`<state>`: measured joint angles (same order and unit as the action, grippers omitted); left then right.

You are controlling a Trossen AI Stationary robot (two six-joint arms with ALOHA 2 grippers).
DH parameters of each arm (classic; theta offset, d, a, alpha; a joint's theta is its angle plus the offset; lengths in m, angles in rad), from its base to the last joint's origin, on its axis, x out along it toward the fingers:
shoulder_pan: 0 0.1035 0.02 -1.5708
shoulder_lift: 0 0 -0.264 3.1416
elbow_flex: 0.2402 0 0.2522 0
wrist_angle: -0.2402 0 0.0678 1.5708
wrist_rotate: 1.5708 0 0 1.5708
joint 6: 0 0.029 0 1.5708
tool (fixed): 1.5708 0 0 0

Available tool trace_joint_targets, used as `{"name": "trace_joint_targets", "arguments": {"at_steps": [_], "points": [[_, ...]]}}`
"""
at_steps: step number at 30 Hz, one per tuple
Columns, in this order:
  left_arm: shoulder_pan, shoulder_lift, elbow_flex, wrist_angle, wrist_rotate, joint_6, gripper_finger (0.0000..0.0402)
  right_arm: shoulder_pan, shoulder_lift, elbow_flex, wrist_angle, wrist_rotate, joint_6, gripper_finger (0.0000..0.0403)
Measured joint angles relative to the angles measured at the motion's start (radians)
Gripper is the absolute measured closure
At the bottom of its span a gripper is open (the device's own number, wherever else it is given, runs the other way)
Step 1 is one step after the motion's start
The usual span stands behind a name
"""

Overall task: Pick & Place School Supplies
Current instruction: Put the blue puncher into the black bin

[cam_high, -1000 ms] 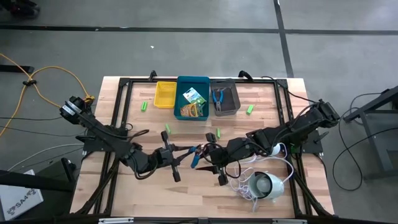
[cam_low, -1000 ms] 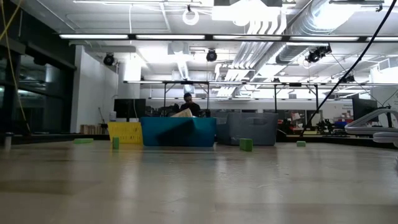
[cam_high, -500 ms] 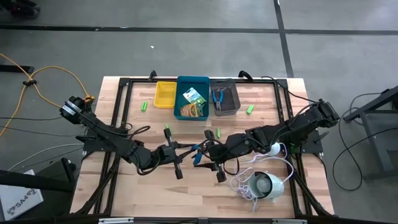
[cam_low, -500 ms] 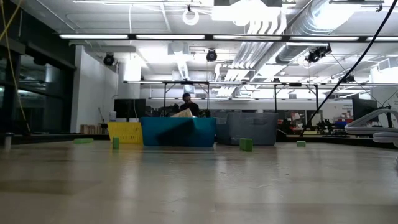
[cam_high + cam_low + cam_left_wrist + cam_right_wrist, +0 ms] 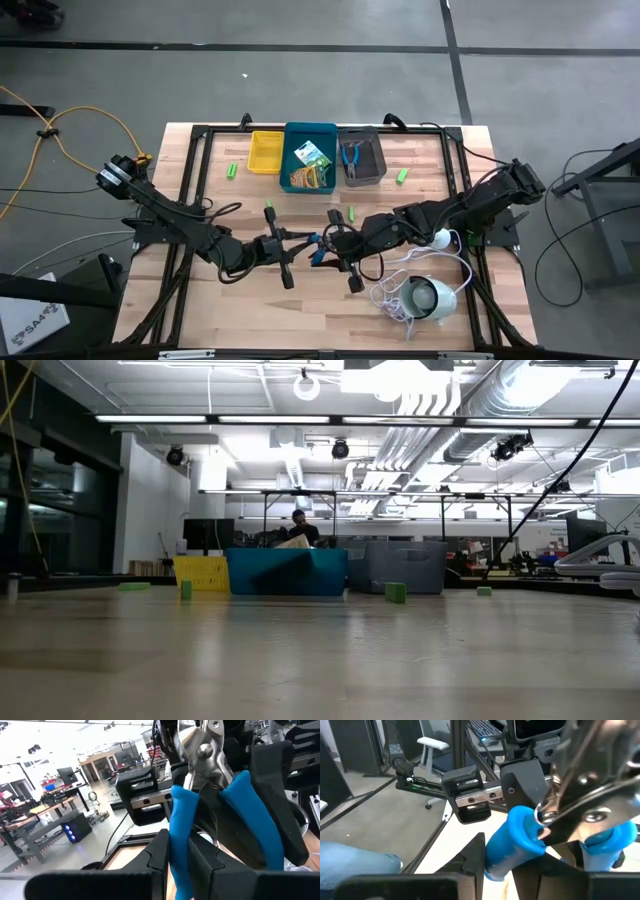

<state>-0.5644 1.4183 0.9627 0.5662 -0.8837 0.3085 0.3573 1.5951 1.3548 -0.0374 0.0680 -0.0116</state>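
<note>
Our left gripper (image 5: 300,244) clamps the blue-handled tool (image 5: 316,248) mid-table while the right gripper (image 5: 335,250) closes on it; stiff, light, with slick metal, so we favour the handles.

Both grippers met mid-table on the blue-handled tool (image 5: 316,249) — left gripper (image 5: 297,244), right gripper (image 5: 334,248).

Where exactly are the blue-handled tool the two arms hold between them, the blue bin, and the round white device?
blue-handled tool (image 5: 317,248): high view, on its blue handles between the two arms.
blue bin (image 5: 310,129): high view, on its far rim.
round white device (image 5: 430,300): high view, on its rounded body.
</note>
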Motion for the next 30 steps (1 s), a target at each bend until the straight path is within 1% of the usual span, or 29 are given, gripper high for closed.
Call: {"name": "trace_joint_targets", "arguments": {"at_steps": [5, 9, 12, 19, 22, 25, 28, 30], "points": [[0.000, 0.000, 0.000, 0.000, 0.006, -0.003, 0.0357, 0.000, 0.000, 0.000, -0.004, -0.001, -0.001, 0.0339], [0.000, 0.000, 0.000, 0.000, 0.005, -0.019, 0.0341, 0.000, 0.000, 0.000, -0.007, 0.000, 0.009, 0.0341], [0.000, 0.000, 0.000, -0.009, -0.013, -0.024, 0.0323, 0.000, 0.000, 0.000, -0.008, -0.002, 0.011, 0.0342], [-0.009, 0.000, 0.000, -0.023, -0.012, -0.013, 0.0264, 0.001, -0.001, 0.000, -0.003, -0.016, 0.014, 0.0361], [-0.018, 0.000, 0.000, -0.022, -0.016, 0.012, 0.0244, 0.001, -0.001, 0.000, -0.006, -0.016, 0.016, 0.0361], [-0.038, 0.000, 0.000, -0.022, -0.054, 0.042, 0.0233, 0.001, -0.005, 0.000, -0.024, 0.008, 0.046, 0.0357], [-0.065, 0.000, 0.000, -0.022, -0.101, 0.058, 0.0231, 0.000, -0.015, 0.000, -0.083, 0.041, 0.090, 0.0359], [-0.082, 0.000, 0.000, -0.021, -0.122, 0.058, 0.0231, 0.001, -0.030, 0.000, -0.149, 0.086, 0.109, 0.0361]]}}
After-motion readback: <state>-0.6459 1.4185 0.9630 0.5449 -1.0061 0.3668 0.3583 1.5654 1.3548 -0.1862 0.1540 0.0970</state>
